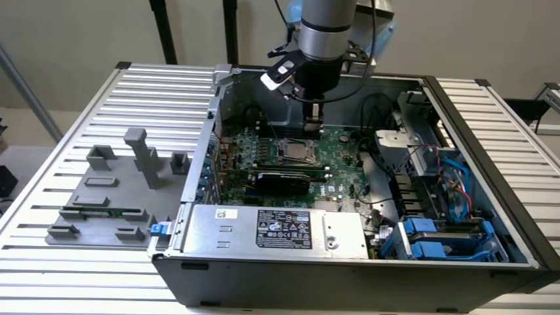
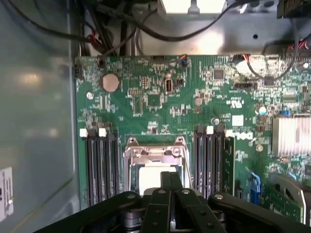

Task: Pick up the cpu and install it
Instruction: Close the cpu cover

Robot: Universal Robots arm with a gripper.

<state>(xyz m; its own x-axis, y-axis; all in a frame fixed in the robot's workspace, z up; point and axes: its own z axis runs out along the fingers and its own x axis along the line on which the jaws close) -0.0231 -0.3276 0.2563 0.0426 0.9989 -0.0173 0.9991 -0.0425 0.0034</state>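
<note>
Now gripper (image 2: 170, 182) hangs inside case (image 1: 490, 197), fingers pressed together over socket (image 2: 156, 154) mid-motherboard (image 2: 160, 92). Cpu (image 2: 153, 177) lies seated in socket, pale top partly hidden beneath fingertips. Chip looks light, stiff, thin, fragile underneath; best held by opposite edges.

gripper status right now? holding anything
gripper: shut, fingers together just above the cpu in the socket; it holds nothing.
</note>
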